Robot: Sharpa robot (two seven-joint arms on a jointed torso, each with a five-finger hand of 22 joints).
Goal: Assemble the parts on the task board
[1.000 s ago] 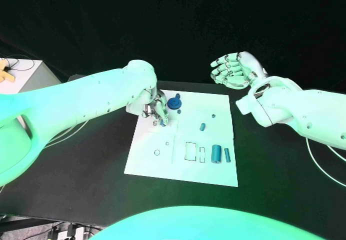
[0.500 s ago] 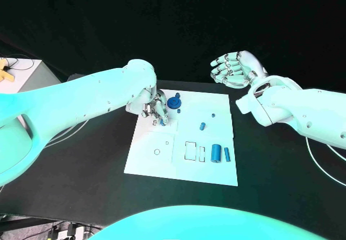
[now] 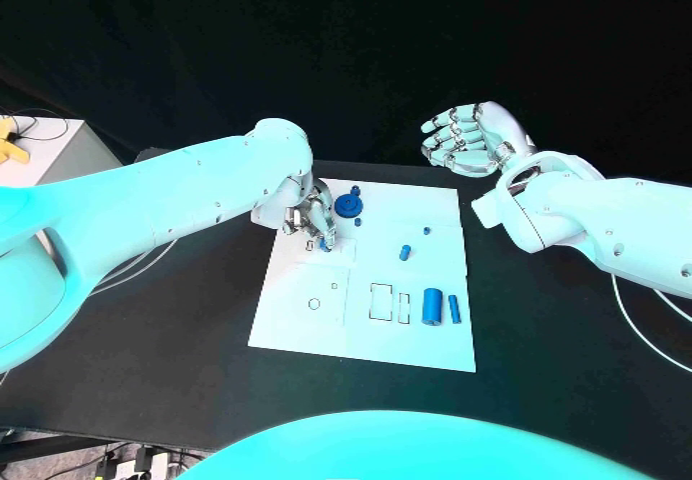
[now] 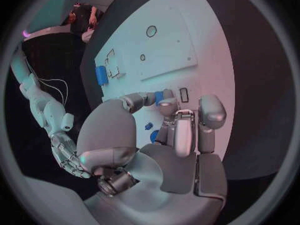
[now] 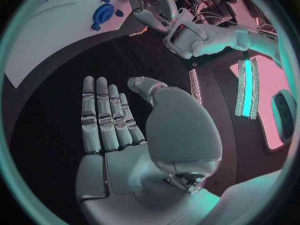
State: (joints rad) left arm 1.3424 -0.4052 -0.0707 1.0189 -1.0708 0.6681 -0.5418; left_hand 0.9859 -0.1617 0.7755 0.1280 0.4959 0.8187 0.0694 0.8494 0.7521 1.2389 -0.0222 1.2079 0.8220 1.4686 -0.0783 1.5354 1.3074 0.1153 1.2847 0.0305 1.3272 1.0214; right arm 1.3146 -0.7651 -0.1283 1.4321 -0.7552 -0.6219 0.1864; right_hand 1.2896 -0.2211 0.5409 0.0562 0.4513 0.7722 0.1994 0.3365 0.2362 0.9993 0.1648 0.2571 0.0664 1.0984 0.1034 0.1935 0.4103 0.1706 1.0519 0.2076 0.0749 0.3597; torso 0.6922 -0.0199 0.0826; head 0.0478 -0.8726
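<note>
The white task board (image 3: 375,330) lies in the middle of the black table. My left hand (image 3: 309,220) is low over the board's far left corner and pinches a small blue part (image 4: 159,96) between thumb and a fingertip. Beside it on the board sits a round blue knobbed part (image 3: 348,207), which the right wrist view also shows (image 5: 100,17). A short blue peg (image 3: 407,252), a thick blue cylinder (image 3: 433,305) and a thin blue bar (image 3: 454,309) lie further along the board. My right hand (image 3: 464,138) hangs above the table beyond the board's far right corner, fingers apart and holding nothing (image 5: 119,120).
Outlined slots (image 3: 384,303) and small holes (image 3: 315,303) mark the board's near half. Black table surface (image 3: 173,330) surrounds the board on all sides. A white box (image 3: 58,150) stands off the table at the far left.
</note>
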